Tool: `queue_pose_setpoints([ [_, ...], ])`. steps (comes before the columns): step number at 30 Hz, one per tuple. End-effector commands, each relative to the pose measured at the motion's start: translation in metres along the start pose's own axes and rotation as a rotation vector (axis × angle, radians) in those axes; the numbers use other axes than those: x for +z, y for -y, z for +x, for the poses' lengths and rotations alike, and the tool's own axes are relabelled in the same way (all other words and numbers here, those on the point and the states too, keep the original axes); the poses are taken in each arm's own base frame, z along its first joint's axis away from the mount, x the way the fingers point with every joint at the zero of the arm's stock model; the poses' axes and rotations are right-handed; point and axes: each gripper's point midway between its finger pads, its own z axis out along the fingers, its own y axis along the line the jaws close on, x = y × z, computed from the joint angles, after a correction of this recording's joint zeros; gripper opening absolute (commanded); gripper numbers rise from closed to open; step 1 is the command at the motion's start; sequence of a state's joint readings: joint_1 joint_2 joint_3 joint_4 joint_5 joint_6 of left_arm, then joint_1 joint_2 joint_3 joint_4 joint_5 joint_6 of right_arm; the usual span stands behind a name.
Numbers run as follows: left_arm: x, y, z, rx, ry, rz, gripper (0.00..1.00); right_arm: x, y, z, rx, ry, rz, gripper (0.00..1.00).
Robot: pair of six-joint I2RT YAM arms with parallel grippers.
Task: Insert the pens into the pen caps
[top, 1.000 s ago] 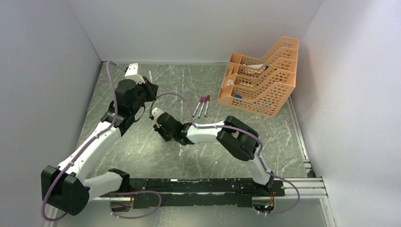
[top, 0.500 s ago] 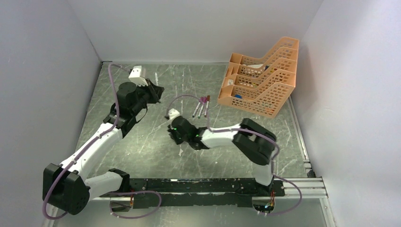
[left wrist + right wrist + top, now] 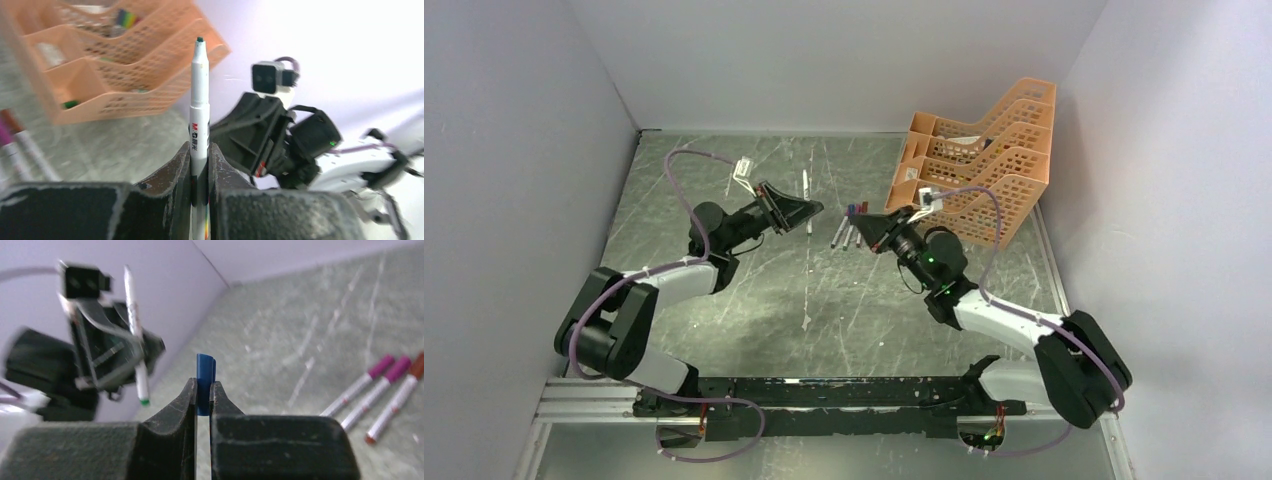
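Note:
My left gripper (image 3: 808, 211) is shut on a white pen (image 3: 806, 190), held across the jaws above the table. In the left wrist view the pen (image 3: 199, 100) stands up between the fingers (image 3: 181, 162), its dark green tip bare. My right gripper (image 3: 866, 224) faces it a short gap away and is shut on a blue cap (image 3: 205, 375). Three more pens (image 3: 372, 392) lie side by side on the table, two with magenta caps and one with a red-brown cap. From above they (image 3: 845, 230) lie just below the right gripper.
An orange mesh tray (image 3: 979, 165) with stepped compartments stands at the back right, close behind the right gripper; it also fills the upper left of the left wrist view (image 3: 110, 65). Grey walls close in the table on three sides.
The right arm has risen from the table and both have swung to face each other at the middle back. The right gripper came up from the table centre with the blue cap; the left now holds the pen out.

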State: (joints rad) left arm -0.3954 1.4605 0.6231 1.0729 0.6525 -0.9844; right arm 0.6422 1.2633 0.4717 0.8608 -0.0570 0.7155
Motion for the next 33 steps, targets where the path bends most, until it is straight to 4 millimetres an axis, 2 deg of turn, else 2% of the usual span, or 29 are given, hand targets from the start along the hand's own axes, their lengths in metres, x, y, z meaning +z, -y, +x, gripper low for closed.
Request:
queue_pose_setpoints([
  [1, -0.004, 0.086, -0.004, -0.034, 0.021, 0.349, 0.07, -0.006, -0.038, -0.075, 0.073, 0.243, -0.119, 0.0],
  [4, 0.005, 0.1, 0.012, -0.133, -0.014, 0.405, 0.07, -0.008, -0.051, -0.103, 0.086, 0.334, -0.167, 0.0],
  [6, 0.01, 0.109, 0.024, -0.186, -0.043, 0.45, 0.07, -0.007, -0.057, -0.113, 0.093, 0.357, -0.196, 0.0],
  [9, 0.017, 0.12, 0.039, -0.242, -0.073, 0.502, 0.07, -0.007, -0.066, -0.121, 0.108, 0.381, -0.242, 0.0],
  [13, 0.025, 0.122, 0.056, -0.223, -0.119, 0.509, 0.06, -0.006, -0.073, -0.125, 0.108, 0.387, -0.277, 0.0],
  [25, 0.034, 0.124, 0.06, -0.159, -0.153, 0.489, 0.07, -0.004, -0.078, -0.122, 0.076, 0.363, -0.294, 0.0],
  [33, 0.038, 0.119, 0.063, -0.159, -0.153, 0.472, 0.07, -0.004, -0.079, -0.117, 0.08, 0.348, -0.313, 0.0],
])
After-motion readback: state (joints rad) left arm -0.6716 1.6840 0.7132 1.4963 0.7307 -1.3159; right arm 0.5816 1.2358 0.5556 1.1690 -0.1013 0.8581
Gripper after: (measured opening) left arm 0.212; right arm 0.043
